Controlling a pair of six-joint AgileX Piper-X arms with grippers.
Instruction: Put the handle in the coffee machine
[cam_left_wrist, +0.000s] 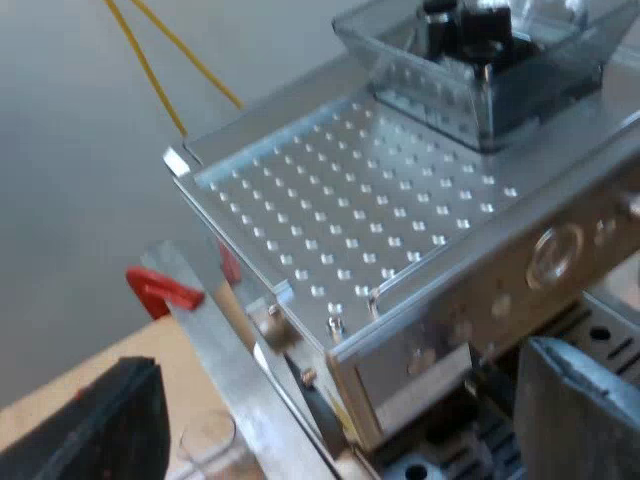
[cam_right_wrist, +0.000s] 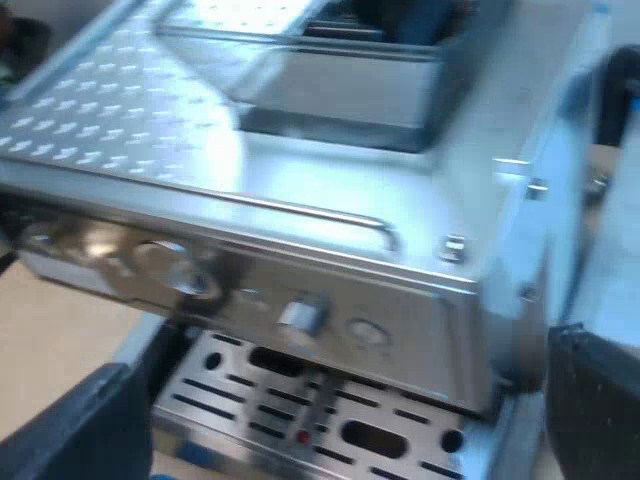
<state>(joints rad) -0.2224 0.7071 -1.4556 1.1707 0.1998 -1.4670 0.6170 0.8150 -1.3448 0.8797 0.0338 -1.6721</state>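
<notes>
While my left gripper (cam_left_wrist: 340, 400) hangs at one upper corner of the espresso machine (cam_left_wrist: 480, 290), its two black fingers (cam_left_wrist: 100, 425) stand wide apart with nothing between them. The machine's corner and front edge lie in the gap. Just beside one finger, a clear measuring glass (cam_left_wrist: 208, 440) stands on the pale wooden surface (cam_left_wrist: 60, 390). A slanted metal strip (cam_left_wrist: 215, 345) rises past the glass along the machine's side. A bright red piece (cam_left_wrist: 160, 290) sits against that strip; I cannot tell whether it is the handle's red end. Farther out lies the machine's dimpled top plate (cam_left_wrist: 340, 200), and beyond it stands the smoky bean hopper (cam_left_wrist: 480, 70).

My right gripper (cam_right_wrist: 335, 400) faces the machine's front. Its fingers (cam_right_wrist: 75, 430) are likewise spread wide and hold nothing. Between them lies the slotted drip tray (cam_right_wrist: 250, 400). Over the tray, a small red spot (cam_right_wrist: 303, 437) shows at the tip of a thin dark line that comes down from under the front panel (cam_right_wrist: 300, 290). Whether that is the handle locked into the machine, I cannot tell. The panel above carries a row of round metal knobs (cam_right_wrist: 172, 262). Over it runs the dimpled top plate again, with the hopper set into it. The surface also shows beside the machine's base.
</notes>
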